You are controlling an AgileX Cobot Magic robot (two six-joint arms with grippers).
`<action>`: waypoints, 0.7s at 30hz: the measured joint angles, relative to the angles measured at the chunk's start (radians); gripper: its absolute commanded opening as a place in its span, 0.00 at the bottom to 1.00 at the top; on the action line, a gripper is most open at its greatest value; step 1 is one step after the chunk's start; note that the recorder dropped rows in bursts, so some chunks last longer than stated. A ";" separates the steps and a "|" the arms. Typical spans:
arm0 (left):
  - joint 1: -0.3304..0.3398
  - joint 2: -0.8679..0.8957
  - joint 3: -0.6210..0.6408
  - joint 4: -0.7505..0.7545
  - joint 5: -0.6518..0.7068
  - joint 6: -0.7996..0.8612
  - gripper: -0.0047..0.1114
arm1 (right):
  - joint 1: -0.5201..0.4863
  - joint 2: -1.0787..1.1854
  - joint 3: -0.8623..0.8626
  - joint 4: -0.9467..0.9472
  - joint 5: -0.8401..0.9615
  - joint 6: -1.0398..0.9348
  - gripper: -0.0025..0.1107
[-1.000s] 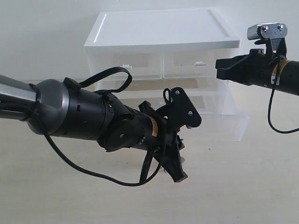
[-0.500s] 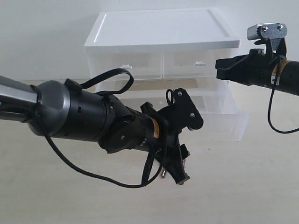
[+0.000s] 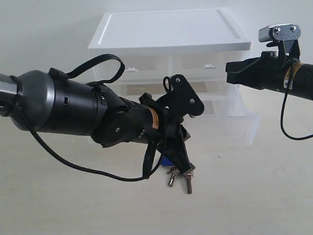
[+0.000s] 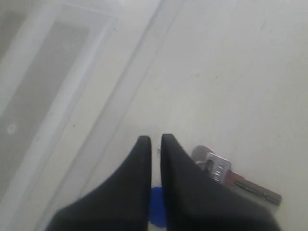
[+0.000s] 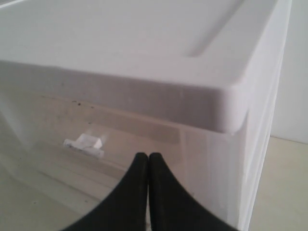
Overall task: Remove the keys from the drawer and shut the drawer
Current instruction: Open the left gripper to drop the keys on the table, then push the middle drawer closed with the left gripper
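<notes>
The keys (image 3: 179, 177), judged light and slippery, are lying on the table at seven o'clock of the open drawer (image 3: 237, 126), with their blue tag (image 4: 156, 214) below the left gripper (image 4: 155, 140), the right gripper's (image 5: 147, 161) fingers being pressed together.

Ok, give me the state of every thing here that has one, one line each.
keys: out of the drawer, lying on the table
left gripper: shut, holding nothing
right gripper: shut, holding nothing
drawer: pulled open
two small drawers: shut
</notes>
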 measured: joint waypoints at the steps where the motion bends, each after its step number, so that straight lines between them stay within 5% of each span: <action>1: 0.011 0.002 0.000 0.000 -0.017 0.000 0.08 | 0.000 0.000 0.000 0.000 0.000 0.000 0.02; 16: 0.102 0.074 0.010 0.028 -0.294 0.008 0.08 | 0.000 0.000 0.000 0.000 0.000 0.000 0.02; 21: 0.162 0.121 -0.085 0.007 -0.332 0.012 0.08 | 0.000 0.000 0.000 0.000 0.006 0.000 0.02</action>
